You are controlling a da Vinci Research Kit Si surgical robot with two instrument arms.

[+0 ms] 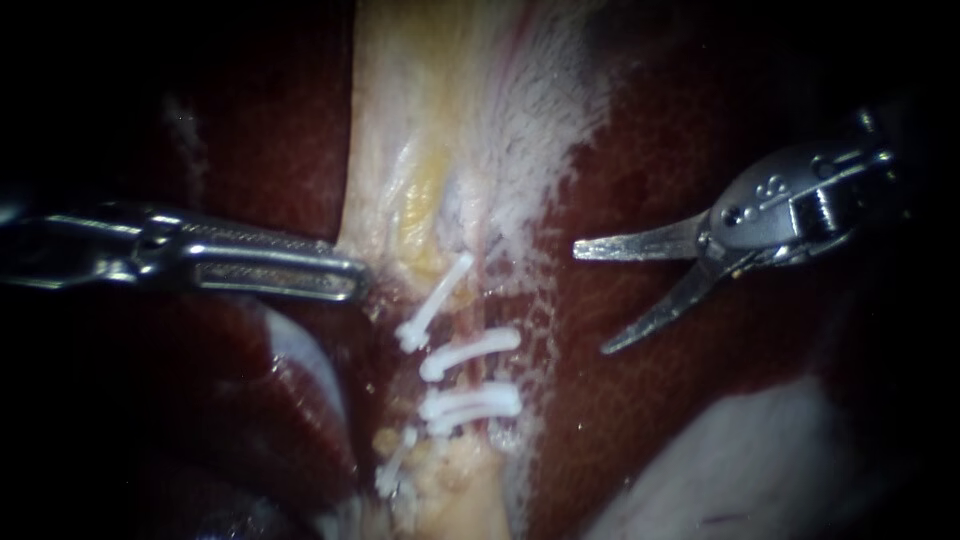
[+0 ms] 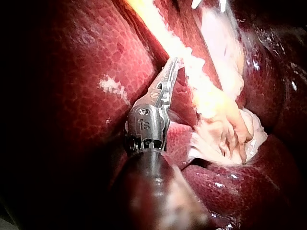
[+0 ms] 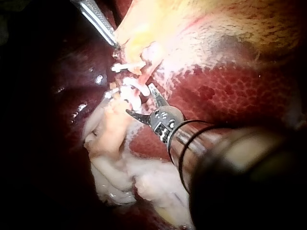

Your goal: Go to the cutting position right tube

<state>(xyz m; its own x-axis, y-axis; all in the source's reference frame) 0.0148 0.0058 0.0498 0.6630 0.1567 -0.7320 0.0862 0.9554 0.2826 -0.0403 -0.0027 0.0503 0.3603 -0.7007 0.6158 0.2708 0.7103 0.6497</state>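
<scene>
Several white clips (image 1: 470, 352) lie across thin pinkish tubes (image 1: 478, 300) that run down from the pale yellow gallbladder (image 1: 430, 120). I cannot tell which tube each clip sits on. My right instrument (image 1: 593, 300) hovers over the liver to the right of the clips, its two blades open and pointing toward them with nothing between. In the right wrist view its blades (image 3: 142, 103) stand open just beside the clips (image 3: 134, 86). My left instrument (image 1: 350, 280) comes in level, its long jaws shut on the gallbladder's edge just above the clips; the left wrist view shows its jaws (image 2: 173, 64) closed on pale tissue.
Dark red liver (image 1: 650, 420) surrounds the clipped strip on both sides. A pale whitish mass (image 1: 760, 460) lies at the lower right, below my right instrument. A glossy liver fold (image 1: 300, 400) sits under my left instrument.
</scene>
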